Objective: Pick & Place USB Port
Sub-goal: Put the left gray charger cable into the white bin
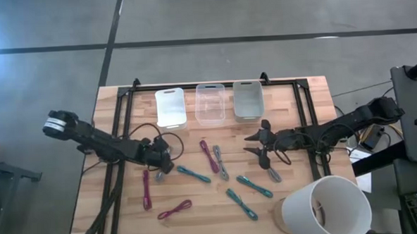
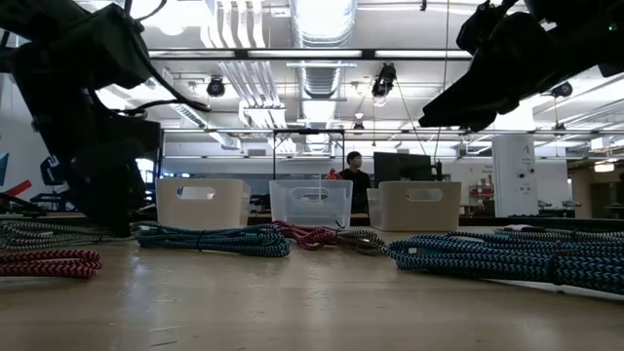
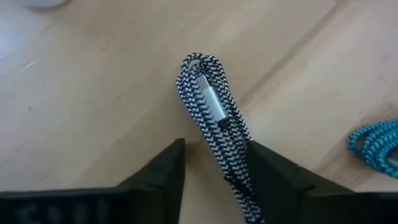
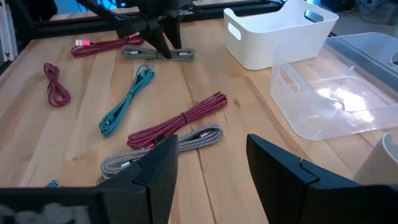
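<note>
Wooden table (image 1: 260,230), and my left gripper (image 3: 214,165) is spread astride the grey cable (image 3: 214,112), which runs lengthwise straight ahead between the fingers; right gripper (image 4: 208,158) hangs spread, farther off.

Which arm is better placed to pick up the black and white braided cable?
Left. The left tool is open and already straddles the black and white cable on the table. The right tool is open too, farther over by other cables.

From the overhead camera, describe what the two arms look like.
Both arms are slim, jointed and black. The left arm carries a pale grey ring at its base end and black cables looping near its hand. The right hand has two black pointed fingers.
</note>
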Tool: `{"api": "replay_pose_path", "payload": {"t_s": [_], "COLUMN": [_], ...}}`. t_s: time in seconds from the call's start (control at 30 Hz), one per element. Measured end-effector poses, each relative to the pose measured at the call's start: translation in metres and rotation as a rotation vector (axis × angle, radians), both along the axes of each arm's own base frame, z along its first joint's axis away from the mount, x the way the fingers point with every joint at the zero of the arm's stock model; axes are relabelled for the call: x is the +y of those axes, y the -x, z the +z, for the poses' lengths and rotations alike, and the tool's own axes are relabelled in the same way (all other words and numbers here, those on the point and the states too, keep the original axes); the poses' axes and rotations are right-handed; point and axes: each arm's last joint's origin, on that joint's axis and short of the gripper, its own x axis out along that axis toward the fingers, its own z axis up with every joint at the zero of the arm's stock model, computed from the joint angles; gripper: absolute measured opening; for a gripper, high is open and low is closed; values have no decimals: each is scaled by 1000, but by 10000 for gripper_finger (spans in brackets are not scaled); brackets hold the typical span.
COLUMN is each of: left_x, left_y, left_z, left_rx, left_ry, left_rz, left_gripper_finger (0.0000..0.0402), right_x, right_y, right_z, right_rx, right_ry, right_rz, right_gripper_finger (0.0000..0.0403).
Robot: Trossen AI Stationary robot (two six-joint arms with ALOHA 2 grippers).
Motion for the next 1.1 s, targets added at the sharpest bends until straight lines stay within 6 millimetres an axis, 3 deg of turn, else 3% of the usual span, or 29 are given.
{"api": "replay_pose_path", "payload": {"t_s": [0.23, 0.4, 0.8, 1.1], "left_x": [1, -2, 3, 41], "left_y": [1, -13, -47, -53], "left_z": [5, 29, 131, 148], "left_rx": [-29, -132, -275, -243], "left_ry": [19, 2, -382, -494], "left_rz": [38, 32, -32, 96], "left_gripper_finger": [16, 19, 15, 18], "right_x": [0, 0, 0, 0], "right_y": [0, 0, 0, 0], "right_z": [0, 0, 0, 0], "right_rx": [0, 0, 0, 0], "right_ry": [0, 0, 3, 3], "right_rz": [0, 0, 2, 2], "right_gripper_finger": [187, 187, 187, 187]}}
